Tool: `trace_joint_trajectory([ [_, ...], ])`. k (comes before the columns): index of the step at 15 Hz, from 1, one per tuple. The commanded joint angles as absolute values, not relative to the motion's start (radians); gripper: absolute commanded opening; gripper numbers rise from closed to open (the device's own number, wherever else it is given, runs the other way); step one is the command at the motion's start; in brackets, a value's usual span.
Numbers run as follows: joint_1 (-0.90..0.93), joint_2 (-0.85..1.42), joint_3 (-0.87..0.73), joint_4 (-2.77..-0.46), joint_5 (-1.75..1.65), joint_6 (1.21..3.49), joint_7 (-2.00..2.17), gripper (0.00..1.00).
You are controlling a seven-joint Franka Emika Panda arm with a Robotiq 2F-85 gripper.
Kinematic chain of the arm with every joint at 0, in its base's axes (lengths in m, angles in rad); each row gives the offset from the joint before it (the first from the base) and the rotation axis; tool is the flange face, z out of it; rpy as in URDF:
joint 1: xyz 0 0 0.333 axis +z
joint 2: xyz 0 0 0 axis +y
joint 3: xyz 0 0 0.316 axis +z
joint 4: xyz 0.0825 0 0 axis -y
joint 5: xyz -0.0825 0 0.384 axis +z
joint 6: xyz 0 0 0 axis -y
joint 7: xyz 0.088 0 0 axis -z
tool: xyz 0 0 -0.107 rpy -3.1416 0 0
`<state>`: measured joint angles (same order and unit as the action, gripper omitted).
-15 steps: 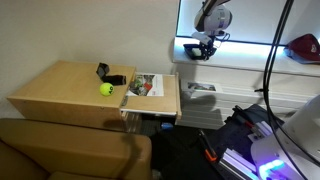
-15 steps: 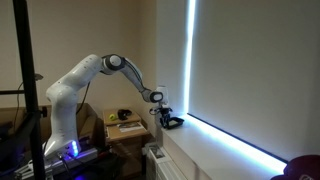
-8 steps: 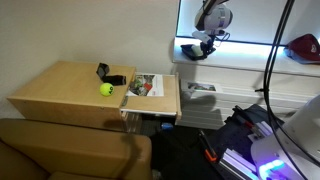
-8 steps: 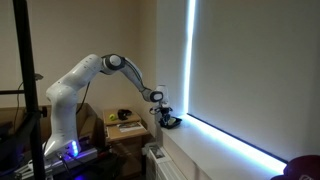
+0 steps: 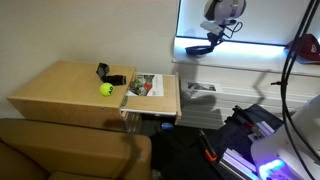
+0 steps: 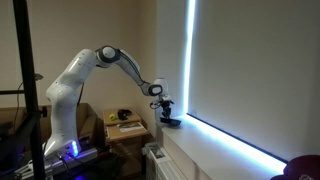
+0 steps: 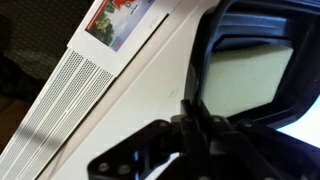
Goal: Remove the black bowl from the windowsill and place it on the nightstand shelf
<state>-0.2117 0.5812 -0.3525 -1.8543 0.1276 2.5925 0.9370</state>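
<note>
In an exterior view the black bowl [image 5: 198,48] hangs slightly tilted just over the white windowsill [image 5: 245,58], below the bright window. My gripper [image 5: 209,42] is shut on the bowl's rim from above. From the side, the gripper [image 6: 168,112] holds the bowl [image 6: 173,123] at the far end of the windowsill [image 6: 215,150]. In the wrist view the fingers [image 7: 190,118] are pressed together on the bowl's dark rim [image 7: 205,60]. The nightstand shelf [image 5: 166,106] sits lower, beside the large tabletop, with a magazine [image 5: 146,85] lying on it.
The tan tabletop [image 5: 55,95] carries a yellow-green ball [image 5: 105,89] and a small black gadget [image 5: 104,71]. A dark red rounded object [image 5: 305,47] rests at the near end of the sill. A white vent grille [image 7: 55,115] runs below the sill. A brown seat [image 5: 70,150] fills the front.
The jaws have closed on the bowl's rim. The arm has shifted a little up and sideways, and the bowl now sits tilted in the grip.
</note>
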Motion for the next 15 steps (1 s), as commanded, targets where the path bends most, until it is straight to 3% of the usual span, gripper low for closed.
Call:
trace_joint_trajectory([
  [1, -0.184, 0.428, -0.366, -2.094, 0.054, 2.734, 0.806, 0.02],
  [9, -0.217, 0.147, -0.409, -2.547, -0.034, 3.073, 0.344, 0.02],
  [15, -0.289, -0.135, -0.370, -2.797, 0.026, 3.108, -0.083, 0.02],
])
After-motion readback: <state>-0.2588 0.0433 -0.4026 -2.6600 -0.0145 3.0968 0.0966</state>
